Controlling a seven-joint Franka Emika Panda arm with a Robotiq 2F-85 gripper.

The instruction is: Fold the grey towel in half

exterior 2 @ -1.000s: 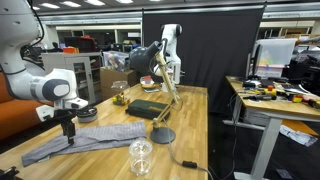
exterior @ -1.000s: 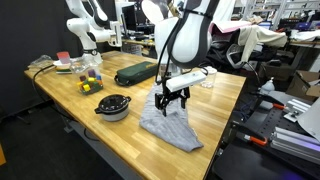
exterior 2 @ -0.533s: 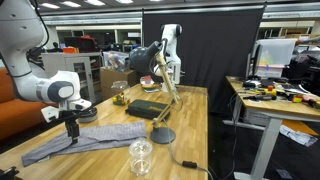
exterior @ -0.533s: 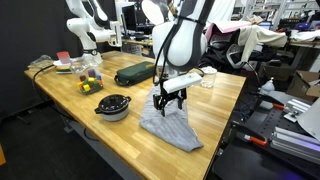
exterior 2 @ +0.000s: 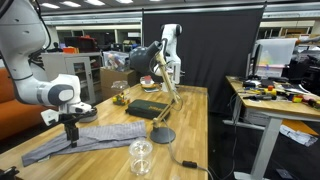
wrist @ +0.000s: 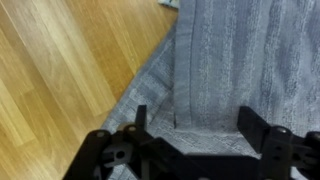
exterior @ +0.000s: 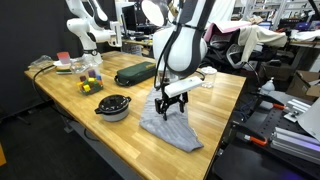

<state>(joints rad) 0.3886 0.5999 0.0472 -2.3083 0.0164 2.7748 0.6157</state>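
Observation:
The grey towel (exterior: 172, 130) lies wrinkled on the wooden table (exterior: 70, 95), near its front right corner. In an exterior view it stretches as a long strip (exterior 2: 95, 138). My gripper (exterior: 172, 106) points straight down over the towel's middle, with the fingertips at or just above the cloth (exterior 2: 70, 138). In the wrist view the gripper (wrist: 195, 125) is open. Its two dark fingers (wrist: 140, 118) stand wide apart over the towel (wrist: 230, 60), where one layer's edge overlaps another. Nothing is held between them.
A dark lidded pot (exterior: 113, 106) sits just left of the towel, with a dark green zip case (exterior: 135, 73) behind it. Small coloured items (exterior: 88, 82) are at the back left. A glass jar (exterior 2: 141, 157) and a black disc (exterior 2: 162, 135) stand beside the towel.
The arm has shifted only slightly over the towel. The towel lies as before and the fingers are still wide apart.

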